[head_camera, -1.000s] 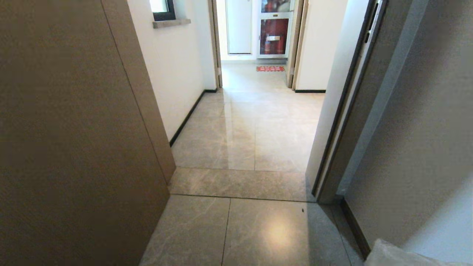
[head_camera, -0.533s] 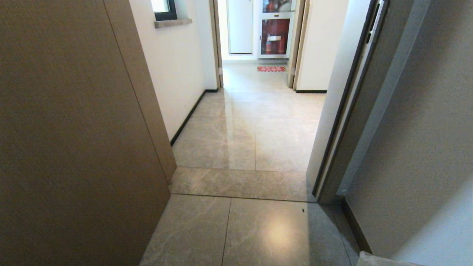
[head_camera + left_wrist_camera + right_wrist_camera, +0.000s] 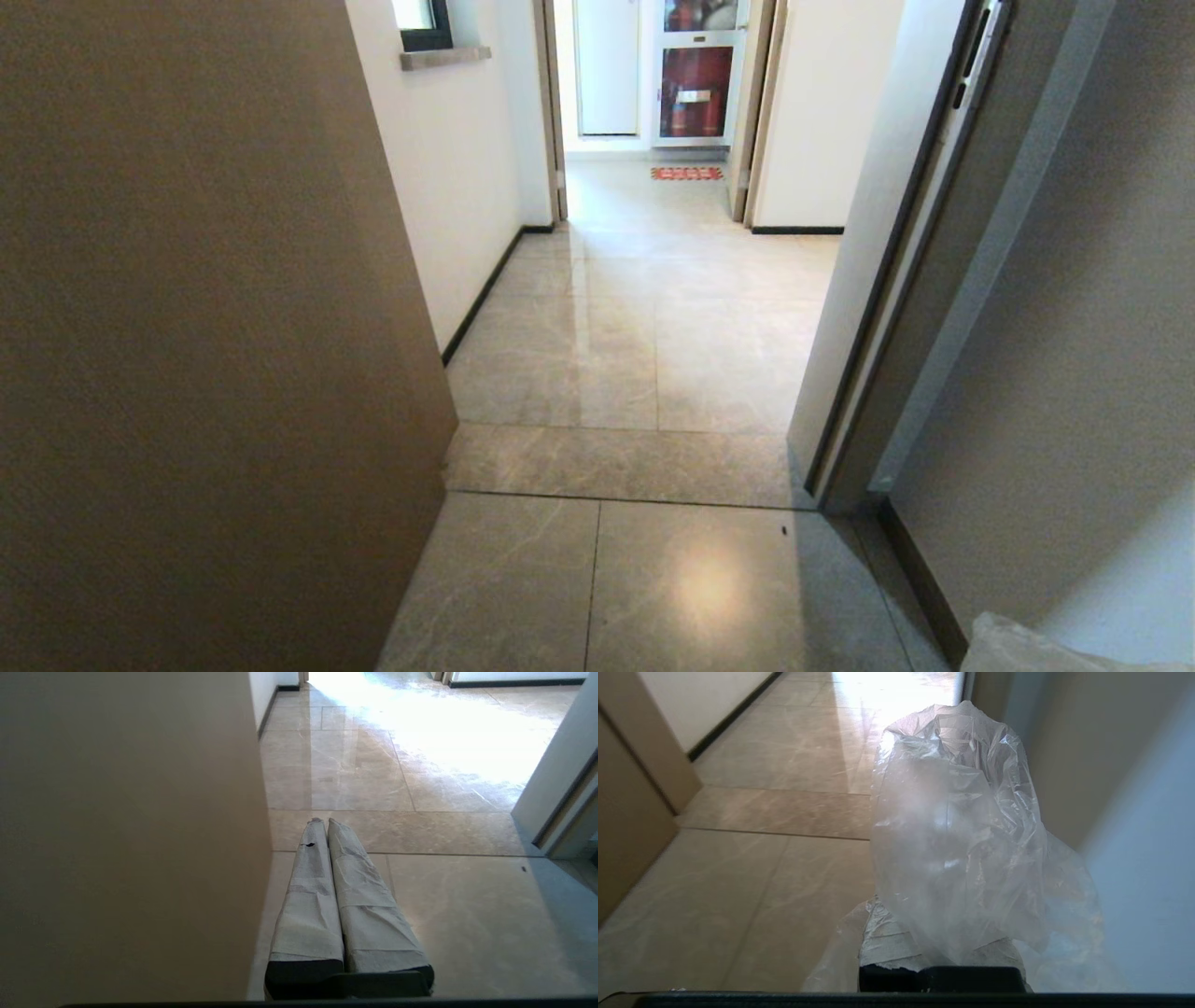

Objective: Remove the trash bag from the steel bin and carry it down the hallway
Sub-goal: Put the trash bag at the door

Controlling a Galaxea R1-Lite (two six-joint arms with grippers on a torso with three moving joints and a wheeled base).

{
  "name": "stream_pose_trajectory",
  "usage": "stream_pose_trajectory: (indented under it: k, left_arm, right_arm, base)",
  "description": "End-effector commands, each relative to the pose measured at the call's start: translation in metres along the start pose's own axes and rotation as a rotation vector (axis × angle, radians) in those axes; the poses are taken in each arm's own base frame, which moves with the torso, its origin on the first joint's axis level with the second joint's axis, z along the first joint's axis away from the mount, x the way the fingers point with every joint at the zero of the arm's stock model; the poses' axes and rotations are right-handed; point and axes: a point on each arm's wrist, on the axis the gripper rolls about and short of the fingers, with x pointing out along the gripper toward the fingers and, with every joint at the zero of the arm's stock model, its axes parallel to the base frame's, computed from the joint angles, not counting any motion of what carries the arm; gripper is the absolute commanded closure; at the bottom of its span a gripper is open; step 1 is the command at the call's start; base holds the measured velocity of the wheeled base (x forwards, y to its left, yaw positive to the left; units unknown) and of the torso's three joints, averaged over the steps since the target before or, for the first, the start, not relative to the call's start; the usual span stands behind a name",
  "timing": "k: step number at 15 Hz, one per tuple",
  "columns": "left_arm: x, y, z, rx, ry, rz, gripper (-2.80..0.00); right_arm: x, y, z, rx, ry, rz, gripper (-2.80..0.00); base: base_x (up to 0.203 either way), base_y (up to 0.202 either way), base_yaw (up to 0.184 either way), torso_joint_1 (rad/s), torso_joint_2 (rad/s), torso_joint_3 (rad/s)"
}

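Your right gripper (image 3: pixel 941 952) is clamped on the trash bag (image 3: pixel 957 826) above the hallway (image 3: pixel 644 308) floor; your left gripper (image 3: pixel 323 822) has its fingers together, empty.

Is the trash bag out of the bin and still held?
Out and held. The trash bag drapes over the shut right gripper above bare hallway floor; no bin is in view. The left gripper is shut, empty.
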Motion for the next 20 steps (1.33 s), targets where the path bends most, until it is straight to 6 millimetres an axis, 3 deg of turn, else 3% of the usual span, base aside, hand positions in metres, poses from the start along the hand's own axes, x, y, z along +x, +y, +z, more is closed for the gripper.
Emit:
stream_pose_trajectory:
  k: [1,7,20]
  left_arm:
    - [0.0000,0.0000,0.0000,0.000,0.000,0.001,0.00]
    - [0.0000,-0.0001,-0.0001,0.016,0.002,-0.002,0.00]
    - [-0.0001,-0.0001,0.0001,0.017,0.002,-0.002,0.00]
  right_arm:
    - [0.0001,0.0000,0.0000,0.000,0.001,0.001,0.00]
    - [0.0001,0.0000,0.0000,0.000,0.001,0.000,0.00]
    - [0.0001,0.0000,0.0000,0.000,0.001,0.000,0.00]
  base:
    - [0.000,0.189,0.006,-0.002,0.00,-0.002]
    - [0.014,0.049,0.002,0.001,0.00,0.003]
    - [0.190,0.000,0.001,0.004,0.00,0.004]
